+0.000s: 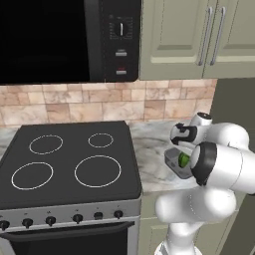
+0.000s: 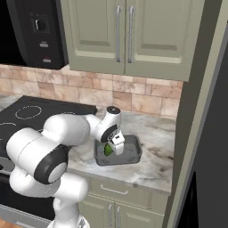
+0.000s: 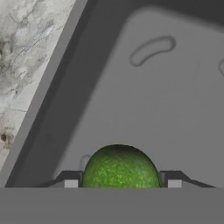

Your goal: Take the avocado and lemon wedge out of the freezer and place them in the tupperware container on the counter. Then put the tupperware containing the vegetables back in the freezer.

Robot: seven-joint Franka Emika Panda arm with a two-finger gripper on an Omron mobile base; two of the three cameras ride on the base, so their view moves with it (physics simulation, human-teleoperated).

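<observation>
avocado (image 3: 120, 168): round, shiny, mottled green | jaws: clamped on it | over tupperware container (image 3: 131, 87)

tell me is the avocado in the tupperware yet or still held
Held: the avocado sits between the gripper fingertips, over the tupperware container; touching the floor, cannot tell.

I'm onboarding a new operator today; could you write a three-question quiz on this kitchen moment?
1. True or false: the pincer holds the avocado between its fingers.
2. What is the avocado above? A) the stovetop B) the tupperware container C) a cabinet shelf
3. Fill in: the container rests on the ___ right of the stovetop.

Key: 1 true; 2 B; 3 counter.
</observation>
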